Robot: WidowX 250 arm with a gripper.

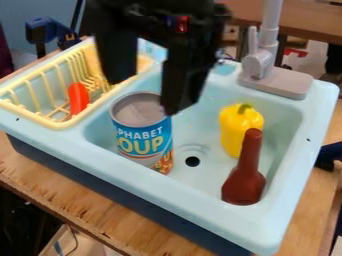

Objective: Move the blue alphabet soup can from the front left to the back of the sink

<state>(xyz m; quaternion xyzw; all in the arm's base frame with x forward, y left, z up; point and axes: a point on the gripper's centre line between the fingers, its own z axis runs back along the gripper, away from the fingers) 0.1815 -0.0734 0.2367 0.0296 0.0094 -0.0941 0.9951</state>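
glossy pale-blue plastic sink [200, 197], smooth yellow plastic rack [50, 80], rough-edged wood tabletop [73, 202], paper-labelled metal can [141, 127]

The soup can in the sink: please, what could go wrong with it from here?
One finger of the open gripper overlaps the rim of the soup can in this view; if it comes down slightly off, it might hit the rim and tip the can. The can also stands near the wall of the sink, so a finger could bump there.
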